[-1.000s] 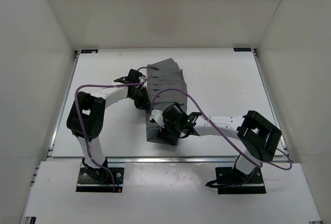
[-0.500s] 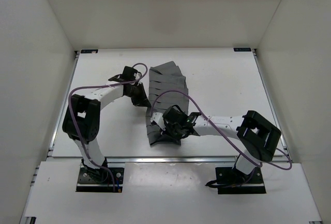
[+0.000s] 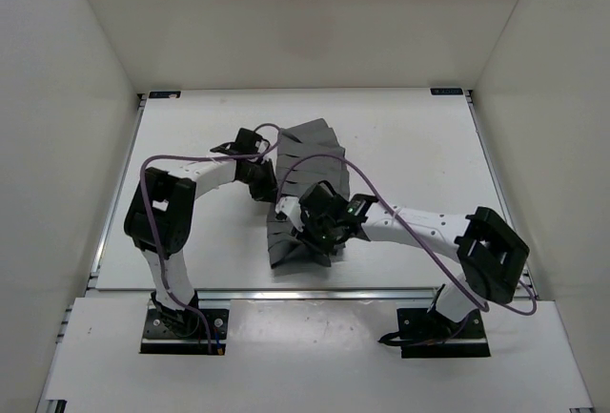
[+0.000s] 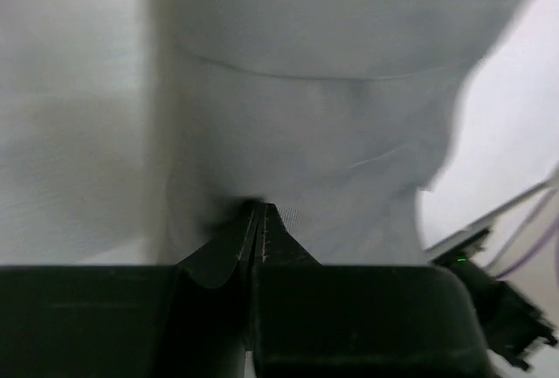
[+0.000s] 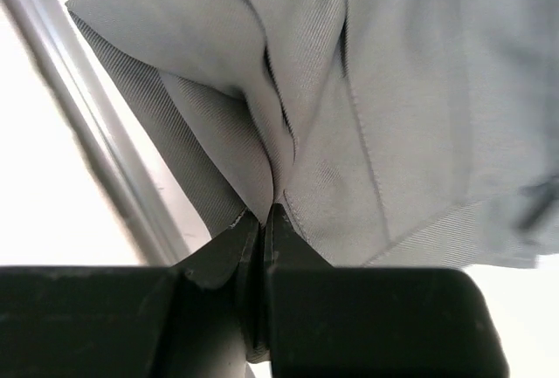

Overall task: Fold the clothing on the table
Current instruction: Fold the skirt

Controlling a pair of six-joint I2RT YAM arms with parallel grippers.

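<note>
Grey clothing (image 3: 310,151) in the closed left claw (image 4: 262,209) and right claw (image 5: 265,213)

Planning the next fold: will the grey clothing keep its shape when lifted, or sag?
Probably floppy: the clothing bunches into soft folds where the right gripper pinches it. Likely light, as the weave looks thin. It may sag between that pinch and the left gripper.

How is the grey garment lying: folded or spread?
Half-folded: the clothing lies bunched in overlapping pleats, the right gripper pinching its near edge.
</note>
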